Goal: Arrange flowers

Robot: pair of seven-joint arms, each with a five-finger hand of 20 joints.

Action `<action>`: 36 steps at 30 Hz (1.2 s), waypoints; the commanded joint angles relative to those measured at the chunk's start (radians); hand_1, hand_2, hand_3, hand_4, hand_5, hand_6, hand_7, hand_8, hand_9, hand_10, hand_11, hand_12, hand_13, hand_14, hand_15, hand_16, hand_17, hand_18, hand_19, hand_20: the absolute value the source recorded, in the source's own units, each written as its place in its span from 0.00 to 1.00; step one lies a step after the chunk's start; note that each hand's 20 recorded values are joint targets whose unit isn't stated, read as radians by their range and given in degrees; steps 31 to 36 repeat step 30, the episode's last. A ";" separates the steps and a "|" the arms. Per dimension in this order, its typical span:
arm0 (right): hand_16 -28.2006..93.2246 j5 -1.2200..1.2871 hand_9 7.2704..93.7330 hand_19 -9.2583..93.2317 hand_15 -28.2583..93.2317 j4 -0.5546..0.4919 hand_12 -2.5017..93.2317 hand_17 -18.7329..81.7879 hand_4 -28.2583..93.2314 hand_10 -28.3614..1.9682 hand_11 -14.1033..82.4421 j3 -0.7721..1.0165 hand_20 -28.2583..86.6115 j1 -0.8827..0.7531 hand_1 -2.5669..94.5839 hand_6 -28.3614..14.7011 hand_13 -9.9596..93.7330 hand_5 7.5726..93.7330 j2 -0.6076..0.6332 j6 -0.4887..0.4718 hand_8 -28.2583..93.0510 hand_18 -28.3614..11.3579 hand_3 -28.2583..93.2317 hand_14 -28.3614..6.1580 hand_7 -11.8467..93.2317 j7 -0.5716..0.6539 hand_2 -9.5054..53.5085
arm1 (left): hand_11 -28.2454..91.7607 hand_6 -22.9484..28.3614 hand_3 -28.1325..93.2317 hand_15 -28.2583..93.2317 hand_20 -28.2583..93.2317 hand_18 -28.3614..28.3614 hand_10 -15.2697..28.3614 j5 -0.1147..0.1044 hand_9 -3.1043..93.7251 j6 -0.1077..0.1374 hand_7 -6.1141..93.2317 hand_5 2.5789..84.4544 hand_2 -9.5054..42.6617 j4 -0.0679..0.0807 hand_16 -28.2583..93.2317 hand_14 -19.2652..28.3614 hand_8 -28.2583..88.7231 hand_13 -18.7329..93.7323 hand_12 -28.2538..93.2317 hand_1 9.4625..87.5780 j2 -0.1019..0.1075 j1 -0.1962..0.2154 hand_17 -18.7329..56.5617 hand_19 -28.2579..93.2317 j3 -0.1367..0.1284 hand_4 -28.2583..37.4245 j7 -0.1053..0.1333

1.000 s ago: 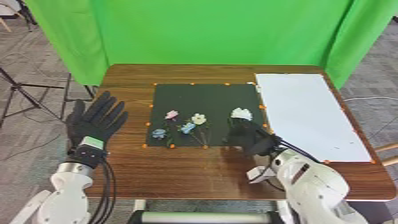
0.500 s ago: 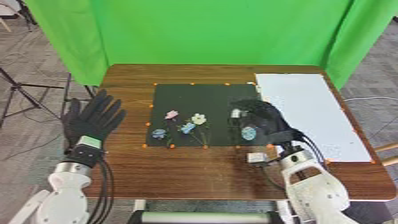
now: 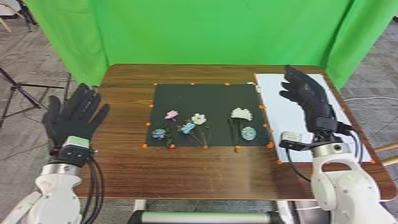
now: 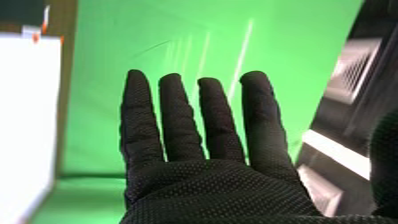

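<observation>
The flowers (image 3: 198, 119) lie on the dark mat (image 3: 200, 100), between the tabletop's (image 3: 178, 175) side edges. The right hand (image 3: 311, 102), fingers straight and narrowly spaced, is above the white sheet (image 3: 271, 85); the left hand (image 3: 69, 122), fingers spread, is at the left edge.

Pink, white, blue flowers (image 3: 241, 114), apparently stemmed, lying on dark mat (image 3: 206, 95)

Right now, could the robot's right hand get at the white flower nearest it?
Probably yes: the right hand is open over the white sheet, and nothing seems to block its way to the white flower on the dark mat, though a pale blue piece lies close to the stem.
</observation>
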 commanded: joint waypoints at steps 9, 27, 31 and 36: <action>0.38 0.237 0.35 0.37 0.32 -0.009 0.12 0.35 0.00 0.57 0.18 0.082 0.42 -0.046 0.07 0.66 0.38 0.35 -0.010 -0.019 0.13 0.31 0.90 0.43 0.25 0.003 0.18 | 0.33 0.53 0.80 0.40 0.31 0.69 0.57 0.071 0.28 0.034 0.14 0.39 0.49 -0.040 0.17 0.56 0.17 0.30 0.29 0.13 0.036 0.057 0.19 0.48 -0.051 0.00 0.023; 0.40 0.235 0.36 0.38 0.31 -0.023 0.12 0.35 0.00 0.57 0.18 0.098 0.43 -0.052 0.07 0.65 0.39 0.37 -0.005 -0.021 0.14 0.29 0.90 0.42 0.24 0.018 0.18 | 0.34 0.53 0.80 0.40 0.31 0.69 0.58 0.074 0.28 0.027 0.15 0.39 0.48 -0.038 0.17 0.57 0.17 0.30 0.29 0.13 0.061 0.031 0.19 0.47 -0.045 0.00 0.042; 0.40 0.227 0.36 0.38 0.31 -0.023 0.12 0.35 0.00 0.57 0.18 0.096 0.43 -0.054 0.07 0.65 0.39 0.37 -0.005 -0.019 0.13 0.29 0.90 0.42 0.25 0.021 0.18 | 0.34 0.53 0.80 0.40 0.31 0.69 0.58 0.076 0.28 0.026 0.15 0.39 0.48 -0.040 0.17 0.57 0.17 0.30 0.29 0.13 0.067 0.036 0.19 0.47 -0.052 0.00 0.037; 0.40 0.227 0.36 0.38 0.31 -0.023 0.12 0.35 0.00 0.57 0.18 0.096 0.43 -0.054 0.07 0.65 0.39 0.37 -0.005 -0.019 0.13 0.29 0.90 0.42 0.25 0.021 0.18 | 0.34 0.53 0.80 0.40 0.31 0.69 0.58 0.076 0.28 0.026 0.15 0.39 0.48 -0.040 0.17 0.57 0.17 0.30 0.29 0.13 0.067 0.036 0.19 0.47 -0.052 0.00 0.037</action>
